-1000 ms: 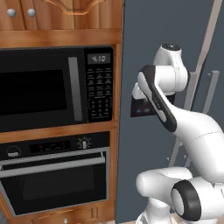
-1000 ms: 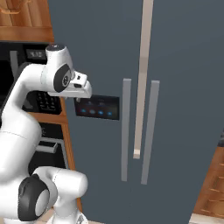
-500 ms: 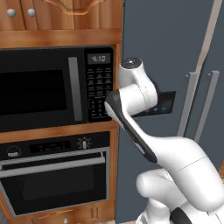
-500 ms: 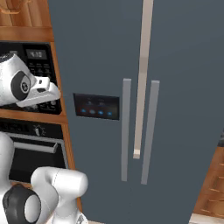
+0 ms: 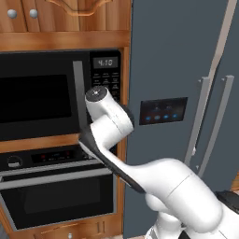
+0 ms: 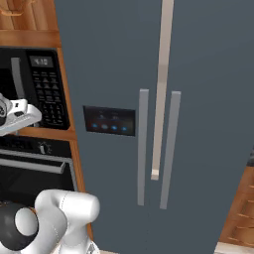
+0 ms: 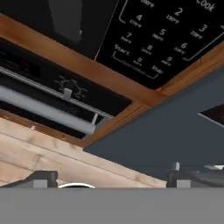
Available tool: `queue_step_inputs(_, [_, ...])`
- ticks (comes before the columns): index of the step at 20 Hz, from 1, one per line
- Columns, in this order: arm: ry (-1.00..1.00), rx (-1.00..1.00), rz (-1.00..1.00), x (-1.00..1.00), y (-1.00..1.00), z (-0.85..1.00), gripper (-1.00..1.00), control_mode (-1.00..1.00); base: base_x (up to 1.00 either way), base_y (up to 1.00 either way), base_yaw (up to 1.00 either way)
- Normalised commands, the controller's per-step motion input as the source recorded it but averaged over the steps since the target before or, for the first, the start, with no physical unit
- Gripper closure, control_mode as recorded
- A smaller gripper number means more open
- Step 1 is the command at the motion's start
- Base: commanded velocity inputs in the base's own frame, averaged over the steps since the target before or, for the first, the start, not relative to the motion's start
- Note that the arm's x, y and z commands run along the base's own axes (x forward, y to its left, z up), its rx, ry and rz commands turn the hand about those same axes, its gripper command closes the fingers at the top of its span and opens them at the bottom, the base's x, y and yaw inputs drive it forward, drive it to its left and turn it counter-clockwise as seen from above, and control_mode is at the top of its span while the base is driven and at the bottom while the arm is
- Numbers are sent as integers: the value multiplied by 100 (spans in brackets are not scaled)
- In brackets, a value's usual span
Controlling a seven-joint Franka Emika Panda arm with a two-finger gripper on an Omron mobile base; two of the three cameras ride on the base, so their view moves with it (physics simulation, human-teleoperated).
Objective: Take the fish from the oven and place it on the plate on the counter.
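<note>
The oven (image 5: 56,196) is built into the wooden cabinet under the microwave, door shut, with its silver bar handle (image 5: 56,177) across the top. From the right base view the oven (image 6: 30,181) is at the lower left. In the hand view, my gripper (image 7: 116,179) is open, its two dark fingertips (image 7: 41,178) far apart with nothing between them. It faces the oven's knob panel (image 7: 68,92) and handle (image 7: 43,109) from a short distance. My arm (image 5: 109,123) bends in front of the microwave's keypad. The fish is hidden. The plate and the counter are out of view.
A black microwave (image 5: 42,100) with a keypad (image 7: 166,39) sits right above the oven. A tall grey fridge (image 6: 163,124) with a display panel (image 6: 109,120) and vertical handles (image 6: 143,144) stands to the right. Wooden cabinet doors (image 5: 60,18) are overhead.
The arm has swung left from the fridge's display panel across to the microwave and oven. The gripper has opened wide. The base has stayed put.
</note>
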Motion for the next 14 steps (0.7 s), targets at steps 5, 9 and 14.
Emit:
queue_step_inputs(5, [-11, -26, 28, -2, 68, -46, -100, -100, 0, 0, 0])
queue_step_inputs(9, [-8, -17, 33, -13, 6, -42, -100, -100, 0, 0, 0])
queue_step_inputs(14, [-21, -11, 30, -35, 0, -22, -100, -100, 0, 0, 0])
